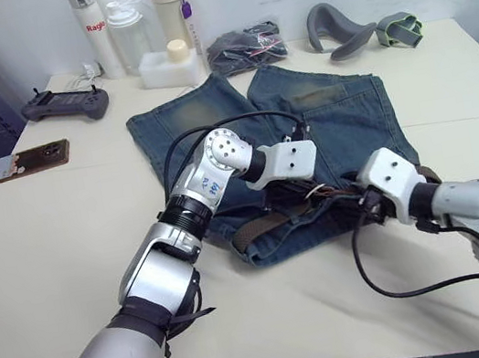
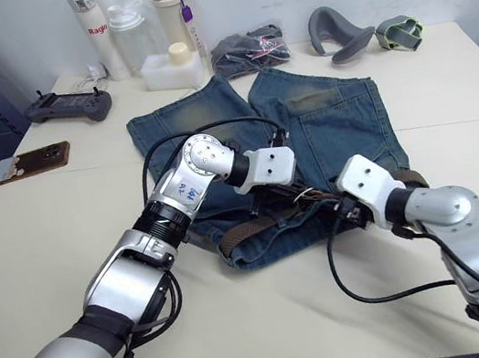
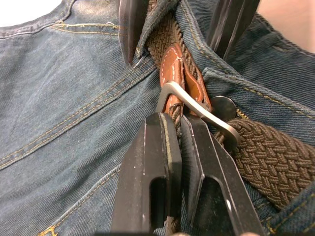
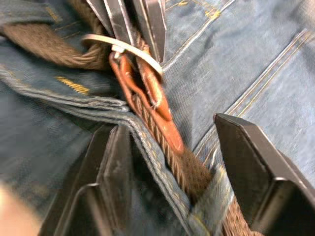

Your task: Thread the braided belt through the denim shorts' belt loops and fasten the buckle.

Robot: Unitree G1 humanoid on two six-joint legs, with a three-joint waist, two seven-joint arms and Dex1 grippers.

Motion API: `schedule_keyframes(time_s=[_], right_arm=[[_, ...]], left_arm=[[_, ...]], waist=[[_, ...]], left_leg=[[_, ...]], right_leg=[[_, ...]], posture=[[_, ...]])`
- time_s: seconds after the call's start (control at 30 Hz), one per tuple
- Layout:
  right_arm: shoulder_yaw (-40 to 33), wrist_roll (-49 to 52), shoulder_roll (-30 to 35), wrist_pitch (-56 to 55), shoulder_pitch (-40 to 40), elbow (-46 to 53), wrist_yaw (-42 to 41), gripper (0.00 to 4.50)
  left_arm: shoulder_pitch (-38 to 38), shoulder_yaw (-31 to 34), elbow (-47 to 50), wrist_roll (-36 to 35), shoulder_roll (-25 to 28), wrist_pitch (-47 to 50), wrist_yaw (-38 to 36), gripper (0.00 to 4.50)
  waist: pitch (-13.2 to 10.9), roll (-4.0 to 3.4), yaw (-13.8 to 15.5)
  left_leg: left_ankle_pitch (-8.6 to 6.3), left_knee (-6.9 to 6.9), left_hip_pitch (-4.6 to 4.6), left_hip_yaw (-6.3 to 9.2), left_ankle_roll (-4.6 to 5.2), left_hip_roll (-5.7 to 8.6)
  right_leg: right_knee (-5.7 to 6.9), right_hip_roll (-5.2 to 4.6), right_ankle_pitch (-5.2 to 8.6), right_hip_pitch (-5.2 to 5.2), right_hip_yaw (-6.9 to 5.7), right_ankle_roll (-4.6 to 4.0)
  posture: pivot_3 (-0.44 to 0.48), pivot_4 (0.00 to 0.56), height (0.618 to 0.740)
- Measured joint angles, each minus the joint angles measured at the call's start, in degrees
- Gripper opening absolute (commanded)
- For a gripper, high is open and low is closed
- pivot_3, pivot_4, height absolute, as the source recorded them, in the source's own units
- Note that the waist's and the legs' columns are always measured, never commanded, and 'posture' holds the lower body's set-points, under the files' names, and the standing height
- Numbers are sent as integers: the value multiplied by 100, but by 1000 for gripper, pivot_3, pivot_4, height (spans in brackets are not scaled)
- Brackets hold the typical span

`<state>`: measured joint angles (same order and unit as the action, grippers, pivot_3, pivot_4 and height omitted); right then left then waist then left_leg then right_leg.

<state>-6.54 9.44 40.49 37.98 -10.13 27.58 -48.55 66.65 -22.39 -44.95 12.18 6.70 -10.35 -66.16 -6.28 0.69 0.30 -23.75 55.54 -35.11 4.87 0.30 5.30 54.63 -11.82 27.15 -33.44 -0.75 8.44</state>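
Both arms meet at the waistband of the denim shorts [image 1: 340, 119] mid-bench. Left pincer [image 3: 178, 129] is clamped on the braided belt [image 3: 263, 155] right at the buckle [image 3: 197, 105]; right pincer [image 4: 172, 132] stands apart, straddling the belt's leather end and a belt loop [image 4: 209, 204]. Risk as I see it: the strap slips off the prong, or the right pincer snags denim instead of belt. Bottles [image 1: 130, 31], the bagged bundle [image 1: 246, 46] and controller [image 1: 67, 104] sit beyond the shorts, not obstructing.

Bottles [image 1: 127, 27], controller [image 1: 66, 104], phone [image 1: 32, 160], bagged dark bundle [image 1: 246, 48] on table [image 1: 46, 241].
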Motion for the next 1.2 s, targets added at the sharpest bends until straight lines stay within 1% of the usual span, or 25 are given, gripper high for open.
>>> schedule_keyframes(time_s=[0.13, 0.23, 0.37, 0.5, 0.67, 0.73, 0.97, 1.2], right_arm=[[-450, 603, 240, 377, 25, 4, -225, 2551], [-790, 1282, 459, 876, -71, 67, -475, 2551], [-968, 1745, 515, 1134, -312, 166, -426, 2551], [-797, 1696, 515, 956, -519, 127, -168, 2551], [-152, 1488, 166, 687, -526, -102, 220, 2551], [10, 1421, 162, 579, -469, -106, 287, 2551], [6, 1302, 160, 373, -465, -316, 530, 2551], [12, 1328, 118, 300, -465, -462, 533, 2551]], left_arm=[[0, -9, 29, -1, -4, 48, -9, 0], [-29, -19, 106, -1, 0, 93, -15, 0], [-69, -22, 167, -3, -1, 114, -17, 0], [-69, -37, 177, -13, -18, 147, -18, 0], [-68, -41, 177, -15, -27, 159, -3, 0], [-68, -42, 177, -15, -34, 159, 5, 0], [-68, -45, 176, -14, -17, 156, 10, 0], [-68, -50, 176, -13, 2, 155, 28, 0]], waist=[[0, 0, -6], [0, 0, -6], [0, 0, -13], [1, 0, -2], [2, 2, -9], [2, 1, -8], [2, 2, -14], [2, 1, -17]], left_leg=[[2, 0, -3, -2, 3, 2], [3, 0, -5, -1, 5, 1], [4, -1, -5, -2, 5, 2], [6, -3, -6, -1, 7, 3], [9, -5, -7, 0, 8, 6], [10, -5, -7, 0, 10, 12], [12, -6, -7, -1, 11, 14], [12, -8, -6, 0, 11, 16]], right_leg=[[-2, -6, 0, 0, -2, 0], [-4, -9, 0, 1, -7, 0], [-10, -15, 0, 3, -9, 0], [-11, -19, 0, 5, -13, 0], [-9, -22, 0, 3, -12, 0], [-8, -26, 0, 3, -12, 0], [-8, -28, 0, 4, -13, 1], [-8, -28, 0, 4, -13, 1]], posture=[[0, 150, 629], [0, 150, 629], [0, 150, 629], [0, 150, 629], [0, 150, 629], [0, 150, 629], [0, 150, 629], [0, 150, 629]])
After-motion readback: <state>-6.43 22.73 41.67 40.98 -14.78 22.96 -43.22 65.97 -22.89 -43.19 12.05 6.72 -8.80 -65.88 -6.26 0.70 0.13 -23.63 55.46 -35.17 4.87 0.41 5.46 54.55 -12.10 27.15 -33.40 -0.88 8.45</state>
